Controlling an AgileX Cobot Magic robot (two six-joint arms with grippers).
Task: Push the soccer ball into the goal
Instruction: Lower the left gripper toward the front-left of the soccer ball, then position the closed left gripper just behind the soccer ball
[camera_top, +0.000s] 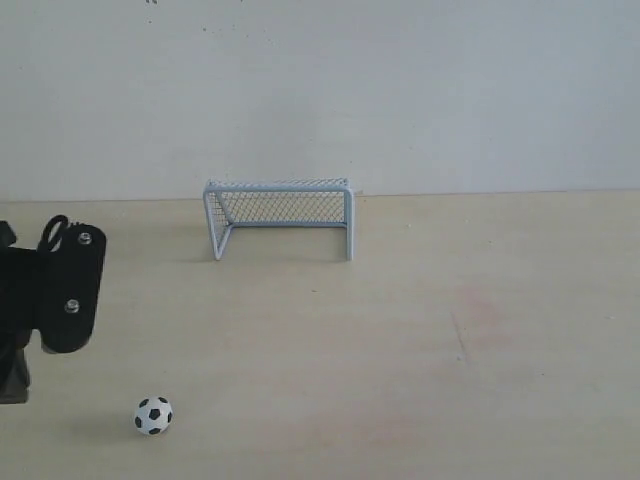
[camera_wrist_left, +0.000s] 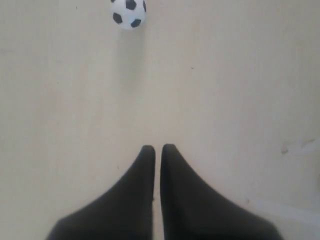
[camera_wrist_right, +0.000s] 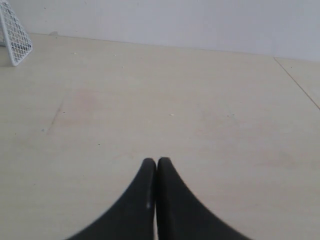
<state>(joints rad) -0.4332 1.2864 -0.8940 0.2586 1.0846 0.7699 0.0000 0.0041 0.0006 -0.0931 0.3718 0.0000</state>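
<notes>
The soccer ball (camera_top: 153, 415) rests on the pale wooden table near the front left, small and white with black patches. The goal (camera_top: 278, 186), a white frame with mesh netting, stands well beyond it by the back wall, its mouth facing the front. My left gripper (camera_wrist_left: 157, 148) is shut and holds nothing. The soccer ball (camera_wrist_left: 128, 12) lies some way ahead of its black fingertips, apart from them. My right gripper (camera_wrist_right: 156, 161) is shut and empty over bare table. One corner of the goal (camera_wrist_right: 15, 40) shows at the edge of the right wrist view.
The left arm's black wrist housing (camera_top: 62, 290) hangs at the left edge, above and left of the ball. A white wall (camera_top: 400, 90) runs behind the table. A faint reddish stain (camera_top: 478, 305) marks the wood right of centre.
</notes>
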